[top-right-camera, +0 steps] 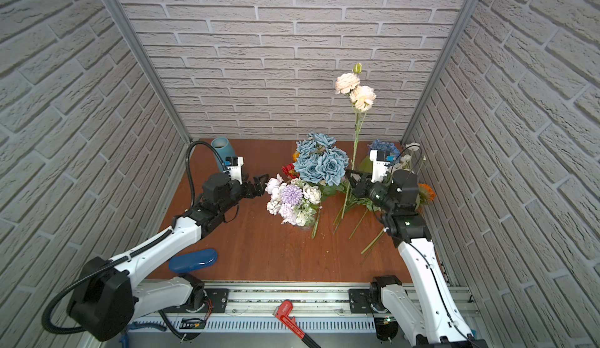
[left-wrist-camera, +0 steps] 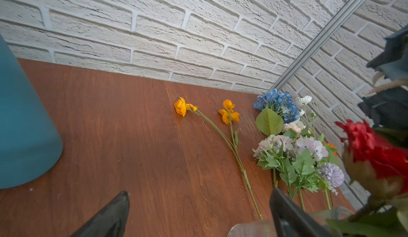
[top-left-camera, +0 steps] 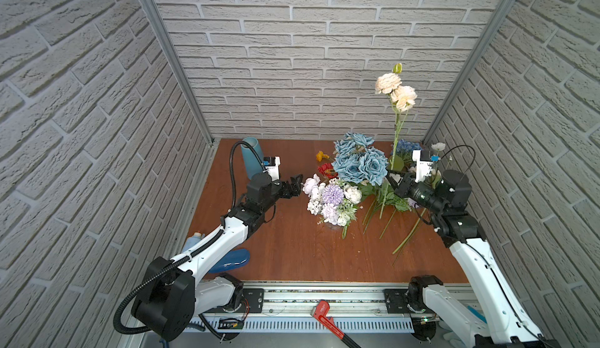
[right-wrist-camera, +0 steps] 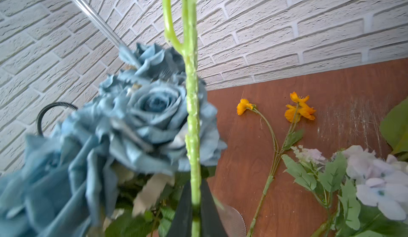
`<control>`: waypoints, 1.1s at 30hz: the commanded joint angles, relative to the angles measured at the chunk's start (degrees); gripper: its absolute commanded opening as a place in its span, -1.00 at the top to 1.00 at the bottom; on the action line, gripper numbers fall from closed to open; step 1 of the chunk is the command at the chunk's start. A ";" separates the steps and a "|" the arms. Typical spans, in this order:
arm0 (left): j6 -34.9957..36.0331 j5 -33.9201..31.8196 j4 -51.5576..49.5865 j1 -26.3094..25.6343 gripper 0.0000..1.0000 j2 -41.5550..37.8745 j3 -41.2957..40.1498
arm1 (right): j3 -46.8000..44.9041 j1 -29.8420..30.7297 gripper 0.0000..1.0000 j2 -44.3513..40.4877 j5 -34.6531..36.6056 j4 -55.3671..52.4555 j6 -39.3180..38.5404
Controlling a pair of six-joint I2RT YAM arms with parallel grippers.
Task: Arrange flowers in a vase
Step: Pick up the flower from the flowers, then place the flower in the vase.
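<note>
A tall stem [top-left-camera: 396,129] with two peach heads and a green bud at its tip stood upright, pinched low down by the right pincer [top-left-camera: 391,174]. Just beside it, a bunch of blue roses [top-left-camera: 357,164] rose above a red head [top-left-camera: 327,170] and a cluster of lilac and white blooms [top-left-camera: 332,197]. Two orange-yellow sprigs [left-wrist-camera: 228,114] lay flat on the surface [left-wrist-camera: 132,125] near the back wall, with a blue hydrangea [left-wrist-camera: 277,102] towards the far right corner. The teal vase [top-left-camera: 252,158] stood upright at the back left, well apart from the flowers.

red wrench [top-left-camera: 326,317] on front rail [top-left-camera: 292,297] | blue oval object [top-left-camera: 232,260] on wooden table [top-left-camera: 292,252]
</note>
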 commanded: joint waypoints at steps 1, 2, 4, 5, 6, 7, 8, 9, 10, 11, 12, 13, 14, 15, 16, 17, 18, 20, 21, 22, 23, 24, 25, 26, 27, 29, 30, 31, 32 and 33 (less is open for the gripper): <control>-2.22 1.91 0.74 0.39 -0.97 0.62 -0.93 | -7.31 2.45 0.89 -5.82 3.46 13.03 1.39; -2.80 2.21 1.22 0.32 -0.96 0.96 -1.17 | -9.56 3.48 0.88 -7.56 4.34 14.75 1.07; -3.94 2.78 2.68 0.23 -0.96 1.93 -1.44 | -13.42 5.52 0.88 -10.05 6.12 19.07 0.52; -4.53 2.97 3.53 0.04 -0.97 2.68 -1.55 | -15.88 6.60 0.88 -10.89 6.83 22.72 0.43; -4.91 3.06 3.97 -0.21 -0.96 3.23 -1.49 | -17.95 7.49 0.88 -11.31 7.59 26.31 0.55; -5.15 3.15 4.34 -0.59 -0.97 4.06 -1.39 | -20.12 8.55 0.88 -11.47 8.49 30.65 0.69; -5.15 2.94 4.74 -1.11 -0.96 4.77 -1.23 | -22.12 9.73 0.88 -11.30 9.31 34.81 0.25; -5.02 2.69 4.85 -1.63 -0.96 5.27 -1.05 | -23.53 10.81 0.88 -11.07 10.27 38.10 -0.19; -4.71 2.27 5.06 -2.27 -0.97 5.85 -0.97 | -25.01 12.24 0.88 -10.42 11.02 42.24 -1.17; -4.26 1.74 5.28 -2.95 -0.96 6.38 -0.87 | -26.16 13.74 0.88 -9.68 11.83 46.14 -2.70; -4.03 1.34 5.39 -3.47 -0.96 6.80 -0.86 | -26.93 15.10 0.88 -8.96 12.79 49.04 -4.08; -3.99 1.13 5.64 -3.94 -0.97 7.31 -0.94 | -27.61 16.61 0.88 -8.01 13.98 51.89 -5.87; -4.09 1.13 6.18 -4.29 -0.97 7.90 -1.07 | -28.15 17.94 0.88 -6.88 15.12 54.46 -7.63; -4.24 1.13 6.61 -4.59 -0.97 8.39 -1.19 | -28.52 18.92 0.88 -5.62 16.05 56.71 -8.74; -4.33 1.13 7.06 -4.87 -0.96 8.90 -1.29 | -28.82 19.74 0.88 -3.92 16.89 59.61 -9.44; -4.33 1.13 7.30 -5.26 -0.97 9.31 -1.29 | -29.15 20.36 0.88 -2.05 17.74 63.01 -9.50; -4.28 1.01 7.37 -5.62 -0.97 9.66 -1.29 | -29.51 20.84 0.88 -0.38 18.17 66.33 -9.59; -3.80 0.50 6.90 -6.42 -0.97 10.13 -0.96 | -29.93 21.41 0.88 2.94 19.24 73.24 -9.84; -3.36 0.16 6.63 -7.04 -0.97 10.28 -0.86 | -29.74 21.55 0.89 4.29 19.52 75.49 -10.30; -2.95 -0.14 6.39 -7.36 -0.97 10.41 -0.81 | -29.41 21.59 0.88 5.24 19.37 76.66 -10.97; -2.59 -0.27 6.04 -7.72 -0.97 10.65 -0.78 | -28.84 21.68 0.88 6.15 19.40 77.03 -11.79; -2.35 -0.41 5.84 -7.94 -0.97 10.84 -0.68 | -28.26 21.77 0.88 7.14 19.58 77.05 -12.11; -2.36 -0.45 5.68 -7.98 -0.97 11.04 -0.81 | -27.67 21.93 0.88 8.14 19.62 77.63 -12.19; -2.44 -0.45 5.57 -8.00 -0.97 11.32 -0.85 | -27.25 22.14 0.88 9.53 19.47 79.41 -12.29; -2.44 -0.52 5.52 -8.04 -0.96 11.46 -1.02 | -27.02 22.42 0.88 11.14 19.43 82.01 -12.36; -2.08 -0.70 5.40 -7.96 -0.97 11.73 -1.29 | -26.55 22.69 0.88 14.00 19.70 86.72 -12.70; -1.63 -0.71 4.90 -7.96 -0.96 11.88 -1.25 | -25.60 22.82 0.88 14.48 19.26 86.08 -12.94; -1.17 -0.72 4.41 -7.97 -0.97 11.99 -1.18 | -25.26 23.19 0.88 15.06 19.32 86.52 -13.20; -0.52 -0.65 3.59 -7.96 -0.97 12.04 -0.90 | -24.71 23.50 0.88 15.50 19.45 86.70 -13.18; 0.02 -0.72 2.85 -7.96 -0.96 12.06 -0.78 | -24.27 23.74 0.87 15.82 19.20 86.64 -13.24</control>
